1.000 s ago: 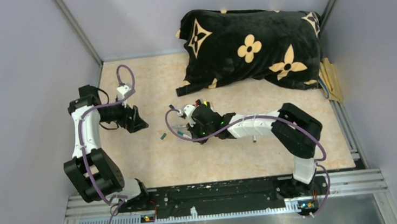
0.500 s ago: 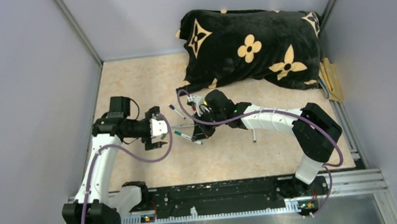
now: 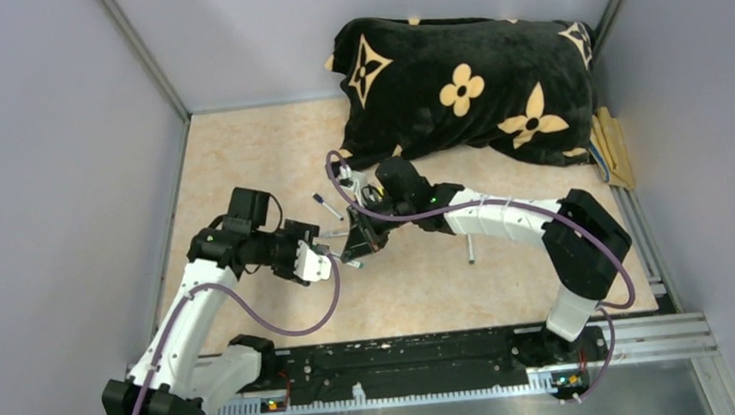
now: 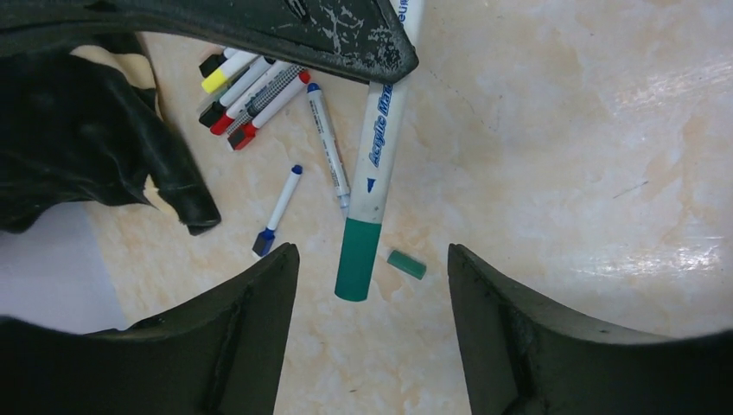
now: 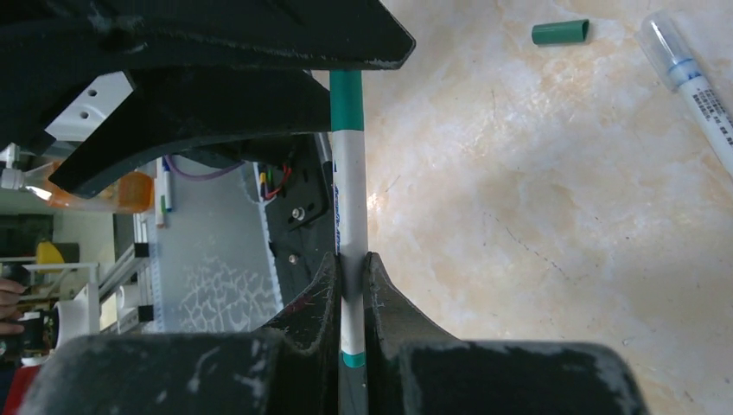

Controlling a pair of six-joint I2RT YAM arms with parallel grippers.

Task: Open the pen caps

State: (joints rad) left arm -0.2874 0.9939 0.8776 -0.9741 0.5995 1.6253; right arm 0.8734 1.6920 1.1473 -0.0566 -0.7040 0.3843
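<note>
One white pen [image 4: 378,130], teal cap [image 4: 358,259] on, pinched by right gripper [image 5: 350,285]; left gripper [image 4: 372,270] gapes, empty.

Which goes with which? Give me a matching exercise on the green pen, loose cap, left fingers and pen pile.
1. green pen
2. loose cap
3. left fingers
4. pen pile

A. lying alone on the table
B. open, the pen's green end between them
C. clamped in the right fingers
D. bunched beside the pillow

Pairs: 1-C, 2-A, 3-B, 4-D
</note>
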